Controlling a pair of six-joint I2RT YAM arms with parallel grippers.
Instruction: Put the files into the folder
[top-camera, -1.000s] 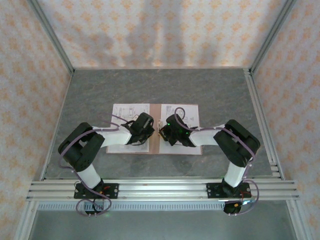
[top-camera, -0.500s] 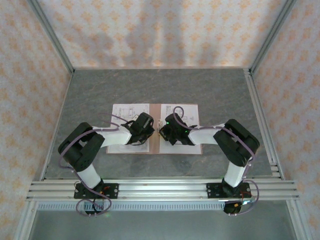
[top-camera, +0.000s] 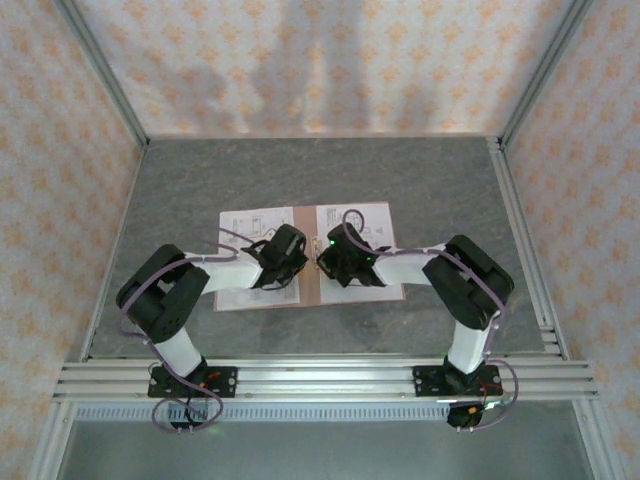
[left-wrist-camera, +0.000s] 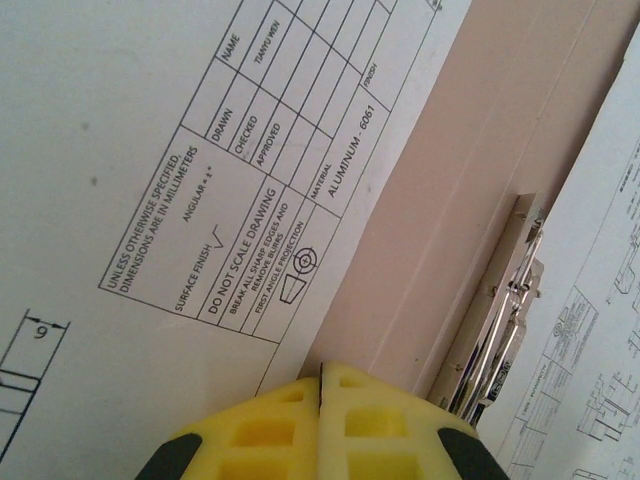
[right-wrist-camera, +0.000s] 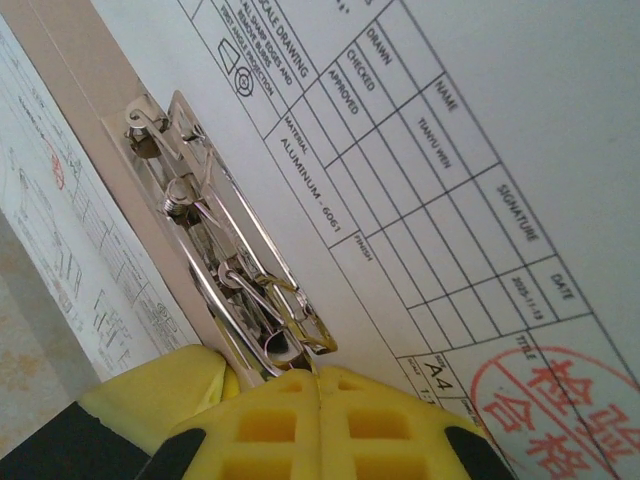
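**A:** The files (top-camera: 245, 232), where are they?

**B:** They lie flat inside the open folder (top-camera: 309, 292), in the middle of the table (top-camera: 200, 180). One drawing sheet covers the 9 o'clock leaf. A second sheet (top-camera: 375, 225) covers the 3 o'clock leaf. A salmon strip shows bare along the fold between them.

**A:** Anything on that strip?

**B:** A metal spring clip (right-wrist-camera: 215, 260), along its 3 o'clock edge. In the right wrist view it runs from the fingertips up toward 11 o'clock. Beside it is a title block (right-wrist-camera: 420, 190) reading "ALUMINUM - 6061", and at 5 o'clock a red stamp (right-wrist-camera: 560, 410).

**A:** And the right gripper (right-wrist-camera: 318, 385)?

**B:** Its yellow fingers are pressed together, tips touching the clip's near wire end. Whether wire is pinched between them, I cannot tell.

**A:** The left gripper (left-wrist-camera: 320, 385)?

**B:** Its fingers are together too, tips at the 9 o'clock sheet's edge where it meets the folder. The clip sits toward 2 o'clock from them.

**A:** From above?

**B:** Both grippers meet over the fold, the left at its 9 o'clock side and the right at its 3 o'clock side.
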